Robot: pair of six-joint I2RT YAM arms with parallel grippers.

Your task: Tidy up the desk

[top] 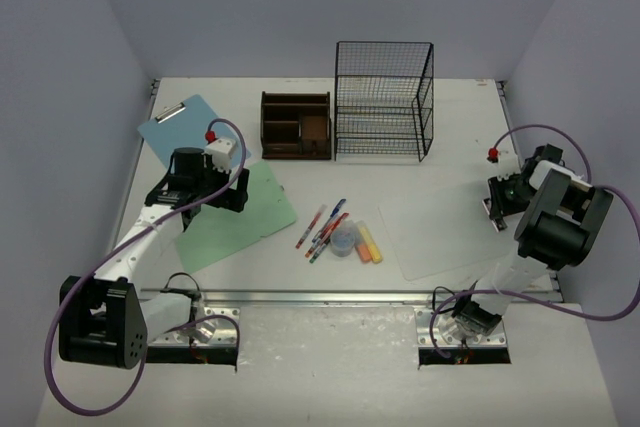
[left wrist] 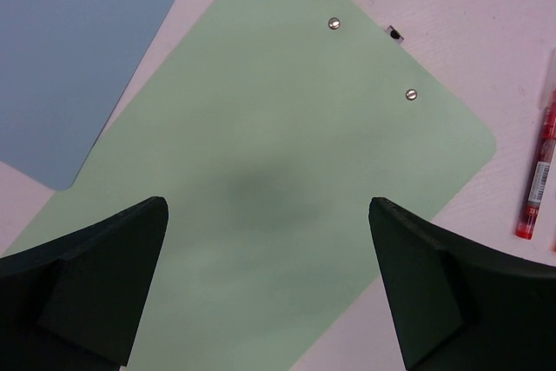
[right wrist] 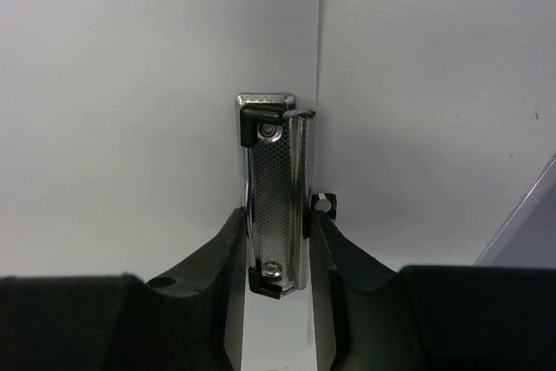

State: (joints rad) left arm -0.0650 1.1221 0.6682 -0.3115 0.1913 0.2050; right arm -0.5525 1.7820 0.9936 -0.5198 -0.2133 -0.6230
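**Right hand** (right wrist: 278, 245): both fingers are closed against the 2 long sides of a metal clip (right wrist: 276, 184), gripping it. The clip's lower end shows between the fingers. The surfaces on either side of it are so alike in tone that the wrist view does not separate board from desk. In the top view this hand sits at the right edge of the desk (top: 460, 117), at the right end of a pale clipboard (top: 445, 232). That board's outline is faint against the white top, and the arm's housing covers only part of the clip there.

**Left hand** (left wrist: 268, 215): jaws are spread wide and hold nothing, above a green clipboard (left wrist: 287, 145). They do not touch the board. 2 rivets (left wrist: 334, 23) show on the board face; its clip is out of sight apart from a small dark tab at the edge. A blue clipboard (left wrist: 78, 49) lies just beside it, corner meeting the green edge; which one overlaps cannot be told. A red pen (left wrist: 539, 171) is cut off by the frame edge.

**Desk**: fills the top view, with a metal rail (top: 320, 297) along the near edge.
- Centre: several pens (top: 322, 229), count unclear, beside a round translucent container (top: 344, 239) and 2 sticks (top: 368, 244), yellow and orange.
- Far side: a dark wooden organizer (top: 296, 125) stands just beside a black wire-mesh rack (top: 384, 99)
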